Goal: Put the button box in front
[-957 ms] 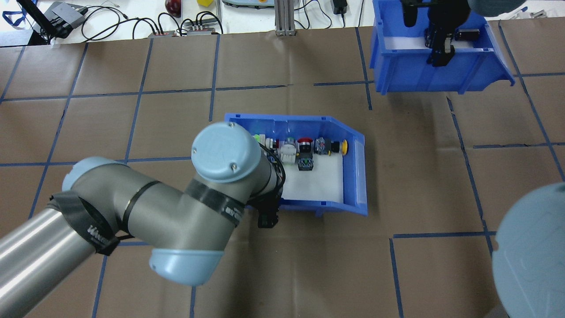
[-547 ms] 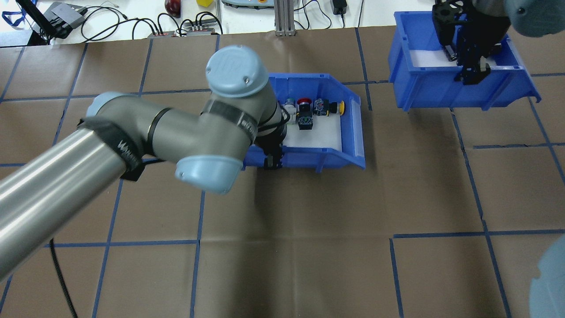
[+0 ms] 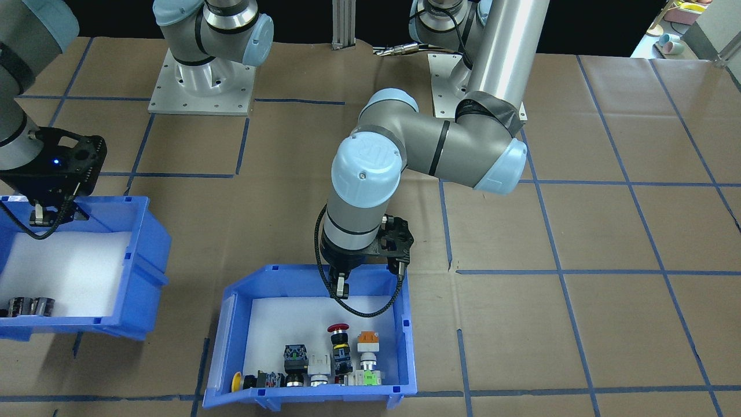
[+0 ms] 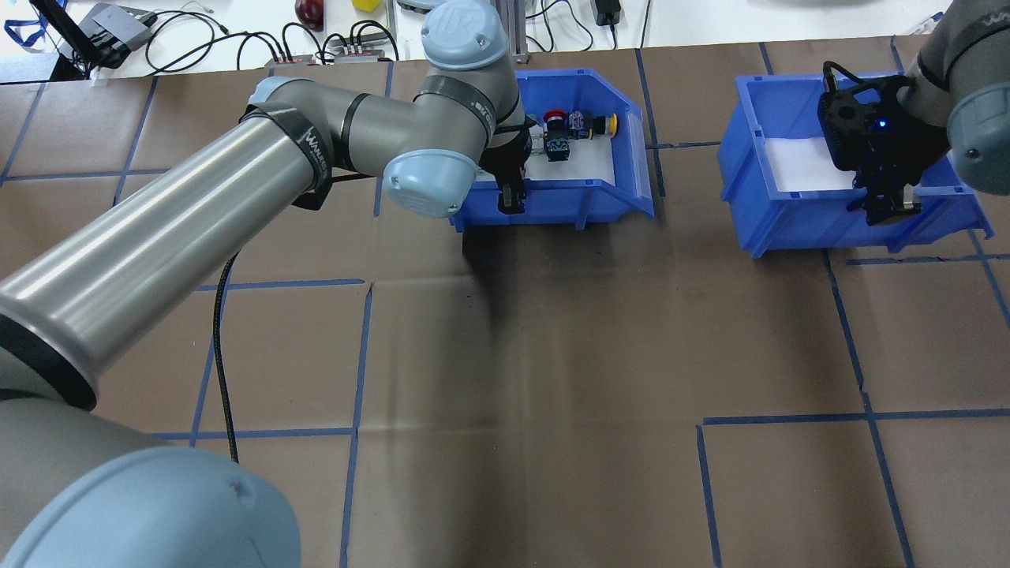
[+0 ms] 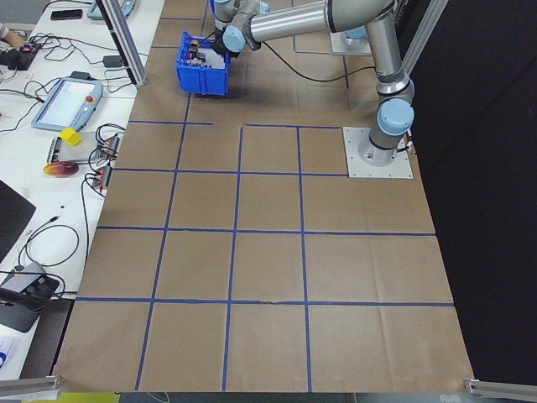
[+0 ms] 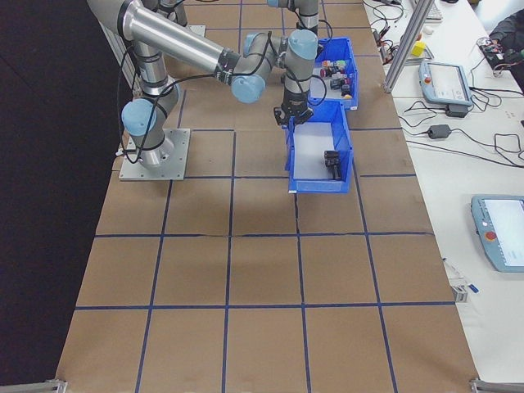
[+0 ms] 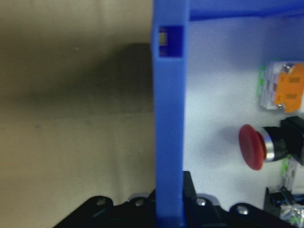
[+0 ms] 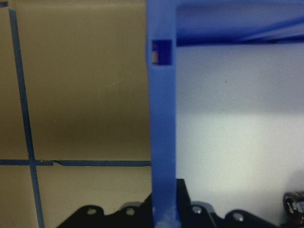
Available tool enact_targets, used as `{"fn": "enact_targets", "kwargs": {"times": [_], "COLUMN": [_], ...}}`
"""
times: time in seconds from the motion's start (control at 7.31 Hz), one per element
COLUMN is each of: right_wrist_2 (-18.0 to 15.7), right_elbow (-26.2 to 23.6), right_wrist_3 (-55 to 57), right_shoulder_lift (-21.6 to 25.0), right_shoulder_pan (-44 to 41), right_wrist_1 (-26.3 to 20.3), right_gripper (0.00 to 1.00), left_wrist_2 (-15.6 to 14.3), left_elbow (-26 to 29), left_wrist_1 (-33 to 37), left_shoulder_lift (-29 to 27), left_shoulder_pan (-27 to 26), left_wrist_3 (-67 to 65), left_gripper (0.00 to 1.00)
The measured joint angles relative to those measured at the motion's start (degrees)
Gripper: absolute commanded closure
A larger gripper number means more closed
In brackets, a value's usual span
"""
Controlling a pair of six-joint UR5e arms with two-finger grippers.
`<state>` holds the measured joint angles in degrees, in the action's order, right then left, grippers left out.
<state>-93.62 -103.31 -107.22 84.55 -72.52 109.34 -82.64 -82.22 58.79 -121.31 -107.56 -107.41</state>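
Button box [image 4: 588, 185] is held by its near wall in the closed left gripper [image 4: 511, 197], at the far side of the table [image 4: 552, 355]. Carrying seems nearly finished; next, setting down and release are required. The right gripper [image 4: 888, 207] clamps the other bin [image 4: 789, 221].

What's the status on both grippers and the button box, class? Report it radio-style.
Left gripper shut on button box near wall. Right gripper shut on second blue bin wall. Button box at table's far edge. Nothing in the way.
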Motion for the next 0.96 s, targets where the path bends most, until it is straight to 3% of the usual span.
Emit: {"fn": "enact_targets", "kwargs": {"times": [0.14, 0.41, 0.55, 0.68, 0.96], "right_wrist_2": [0.1, 0.2, 0.2, 0.2, 0.2], "right_elbow": [-0.8, -1.2, -1.3, -1.3, -1.3], "right_wrist_3": [0.0, 0.1, 0.1, 0.2, 0.4], "right_shoulder_lift": [0.2, 0.3, 0.4, 0.4, 0.4], "right_shoulder_pan": [0.0, 0.0, -0.1, -0.1, -0.1], "right_wrist_1": [0.5, 0.8, 0.8, 0.8, 0.8], "right_gripper": [0.92, 0.92, 0.92, 0.92, 0.92], "left_wrist_2": [0.8, 1.1, 0.9, -0.7, -6.5], "left_elbow": [0.3, -0.3, -0.9, -1.1, -0.9], "left_wrist_1": [0.0, 0.1, 0.3, 0.4, 1.2], "left_shoulder_lift": [-0.6, -0.6, -0.2, 0.2, 1.4], "left_shoulder_pan": [0.5, 0.7, 0.6, 0.5, 0.0], "left_wrist_3": [-0.2, -1.7, -1.8, -1.7, -0.4], "left_gripper": [0.97, 0.55, 0.41, 0.31, 0.27]}}
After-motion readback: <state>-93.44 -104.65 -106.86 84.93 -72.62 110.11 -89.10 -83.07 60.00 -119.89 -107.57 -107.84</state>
